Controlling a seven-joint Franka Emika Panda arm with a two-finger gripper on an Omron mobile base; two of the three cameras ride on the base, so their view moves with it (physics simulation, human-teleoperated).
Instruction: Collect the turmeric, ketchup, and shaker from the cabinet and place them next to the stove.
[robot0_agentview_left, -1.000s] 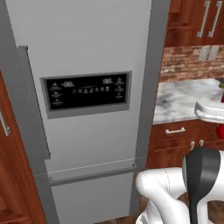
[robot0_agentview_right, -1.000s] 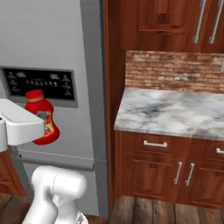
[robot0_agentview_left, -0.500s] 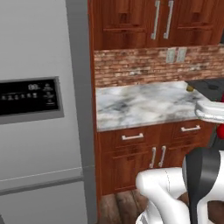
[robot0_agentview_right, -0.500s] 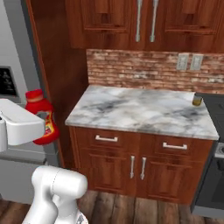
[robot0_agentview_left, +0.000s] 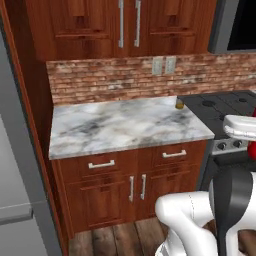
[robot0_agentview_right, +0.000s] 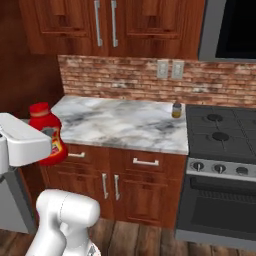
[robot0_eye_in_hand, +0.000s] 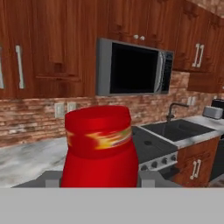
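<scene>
The ketchup (robot0_eye_in_hand: 98, 146), a red squeeze bottle with a yellowish label, stands upright between the grey fingers (robot0_eye_in_hand: 49, 179) of my gripper (robot0_eye_in_hand: 99, 176), which is shut on it. From the right base view the ketchup (robot0_agentview_right: 46, 134) hangs in the gripper (robot0_agentview_right: 44, 146) left of the marble counter (robot0_agentview_right: 125, 125), in front of its edge. The turmeric (robot0_agentview_right: 176, 110) jar stands on the counter right beside the black stove (robot0_agentview_right: 220, 131). The left base view shows the turmeric (robot0_agentview_left: 179, 104), the stove (robot0_agentview_left: 220, 107) and my gripper (robot0_agentview_left: 244, 131) at the right edge. The shaker and the cabinet are out of view.
A microwave (robot0_eye_in_hand: 135, 68) hangs above the stove, with wall cupboards (robot0_agentview_right: 107, 22) over the counter. A sink (robot0_eye_in_hand: 175, 129) with a tap and a toaster (robot0_eye_in_hand: 213, 111) lie beyond the stove. The grey fridge (robot0_agentview_left: 15, 200) is at the far left.
The whole scene has slid left as the base drove right: the fridge has left the middle, and the counter and stove have come in. The ketchup stays in the gripper.
</scene>
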